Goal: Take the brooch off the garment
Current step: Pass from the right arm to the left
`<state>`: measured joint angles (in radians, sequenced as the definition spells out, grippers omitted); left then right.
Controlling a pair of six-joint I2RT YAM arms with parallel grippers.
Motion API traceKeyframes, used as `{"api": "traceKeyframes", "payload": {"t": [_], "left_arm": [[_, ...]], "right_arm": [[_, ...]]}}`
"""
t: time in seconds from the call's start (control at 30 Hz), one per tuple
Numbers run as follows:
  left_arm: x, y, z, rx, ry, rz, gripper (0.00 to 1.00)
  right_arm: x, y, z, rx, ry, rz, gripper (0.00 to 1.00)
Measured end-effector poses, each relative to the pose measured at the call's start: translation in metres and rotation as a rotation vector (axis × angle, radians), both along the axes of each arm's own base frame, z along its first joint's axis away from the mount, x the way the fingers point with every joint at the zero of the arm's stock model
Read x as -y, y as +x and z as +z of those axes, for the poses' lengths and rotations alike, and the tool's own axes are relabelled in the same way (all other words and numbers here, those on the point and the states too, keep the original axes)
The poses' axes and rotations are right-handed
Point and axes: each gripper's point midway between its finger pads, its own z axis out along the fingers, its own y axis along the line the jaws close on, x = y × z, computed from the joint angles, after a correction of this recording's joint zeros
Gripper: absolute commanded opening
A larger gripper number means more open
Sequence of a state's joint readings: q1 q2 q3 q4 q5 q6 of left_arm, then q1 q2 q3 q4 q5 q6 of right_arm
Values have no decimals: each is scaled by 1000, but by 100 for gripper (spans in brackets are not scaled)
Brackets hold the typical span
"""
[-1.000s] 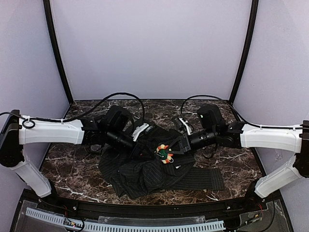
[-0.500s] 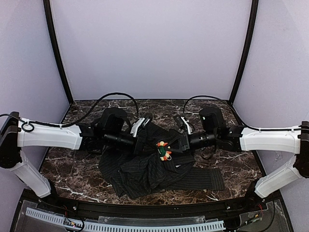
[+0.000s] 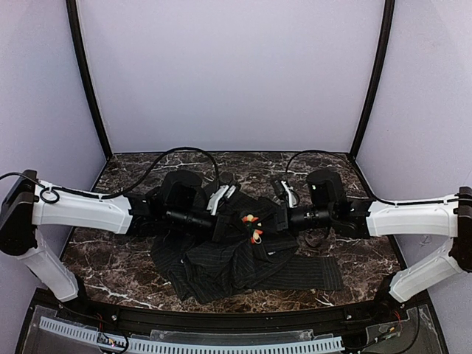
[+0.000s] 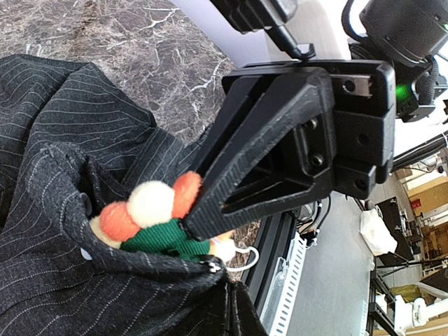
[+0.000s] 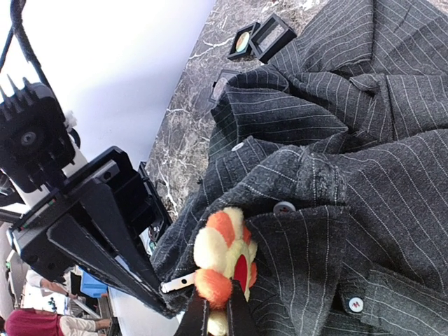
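The brooch (image 3: 253, 226), a flower of orange, white and red beads round a green centre, sits on the black pinstriped garment (image 3: 236, 258) at the table's middle. My right gripper (image 3: 264, 223) is shut on it; in the right wrist view its fingertips (image 5: 218, 308) pinch an orange bead of the brooch (image 5: 225, 255). My left gripper (image 3: 230, 221) is shut on the garment just left of the brooch. In the left wrist view the fabric (image 4: 84, 266) bunches over its jaws, hiding them, and the brooch (image 4: 150, 217) shows with the right gripper (image 4: 203, 220) on it.
Two small square black boxes (image 5: 259, 38) lie on the marble table (image 3: 110, 251) past the garment's far edge. A garment sleeve (image 3: 317, 276) stretches to the right. The table's front rail (image 3: 221, 343) runs along the near edge.
The left gripper has moved right, close to the brooch, and closed on the fabric. The brooch and the cloth round it have risen slightly. The right gripper keeps hold of the brooch.
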<state>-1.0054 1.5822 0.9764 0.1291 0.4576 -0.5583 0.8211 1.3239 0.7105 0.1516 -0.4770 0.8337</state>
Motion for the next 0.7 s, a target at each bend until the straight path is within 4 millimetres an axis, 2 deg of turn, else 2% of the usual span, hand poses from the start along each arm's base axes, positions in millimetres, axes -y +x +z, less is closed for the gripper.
{"api": "traceKeyframes", "payload": {"t": [0.3, 0.7], "left_arm": [[-2, 11, -5, 22, 30, 71, 1], [-7, 24, -11, -1, 58, 170, 1]], "right_arm": [[-1, 1, 3, -15, 30, -16, 0], [3, -3, -2, -25, 24, -17, 0]]}}
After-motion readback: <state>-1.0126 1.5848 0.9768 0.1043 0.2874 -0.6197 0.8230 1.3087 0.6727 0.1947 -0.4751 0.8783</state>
